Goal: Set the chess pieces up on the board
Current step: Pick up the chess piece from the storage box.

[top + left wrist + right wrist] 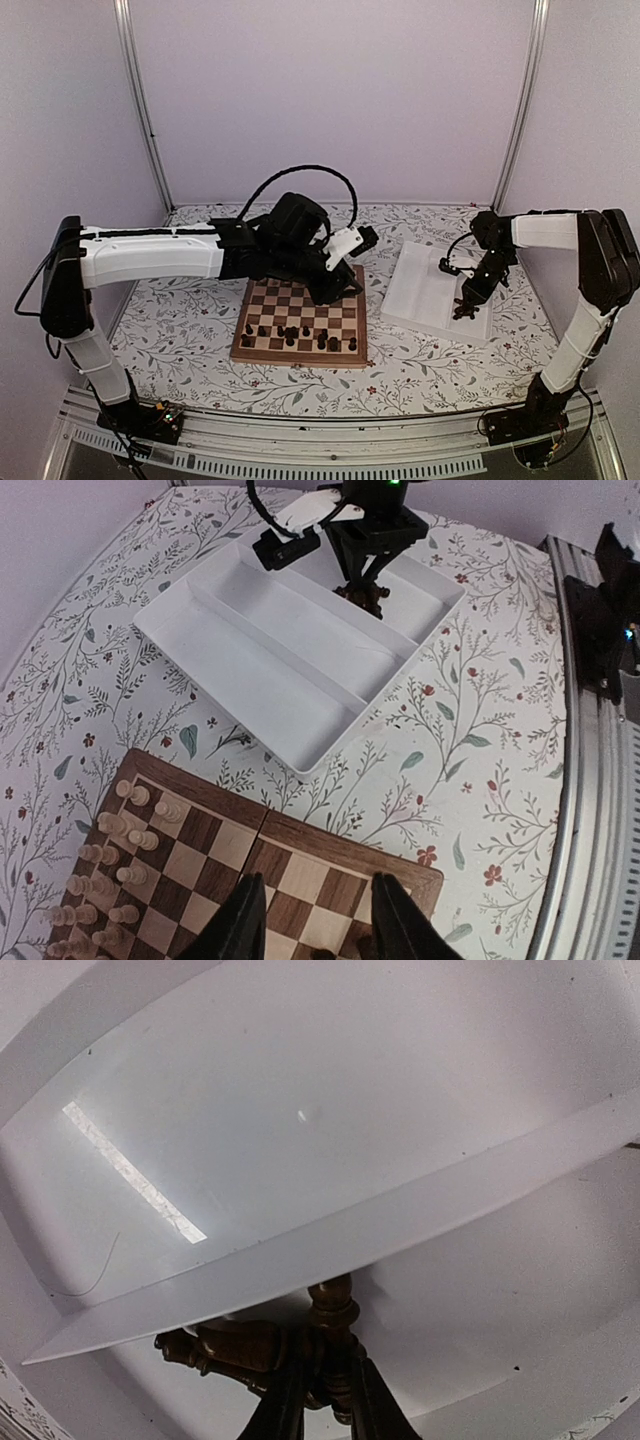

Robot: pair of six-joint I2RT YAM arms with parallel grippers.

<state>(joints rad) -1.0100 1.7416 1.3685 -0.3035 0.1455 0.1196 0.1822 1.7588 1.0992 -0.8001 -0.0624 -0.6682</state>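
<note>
One flowered worktop (420, 370) carries everything, and two arms work over it: the left arm (150, 255) stretches from the left edge over the middle of the top view, and the right arm (590, 260) bends in from the right. One board (300, 358) lies at centre, with one white tray (420, 290) to its right, split by two ridges. About ten dark chess pieces (290, 335) stand along the board's lower rows, too small to count surely. At least a dozen pale pieces (130, 830) crowd the lower left of the left wrist view. At least three dark chessmen show in the tray: a dark piece (335, 1305) lying between the right fingers (320, 1400), which have yet to close on it, and others lying just beside it. The left fingers (315, 920) stand partly apart above the board's edge, gripping nothing visible. The step looks like fetching a piece. Next it needs gripping, lifting clear of the ridges, carrying leftward and setting upright on a free square, avoiding the left arm.
</note>
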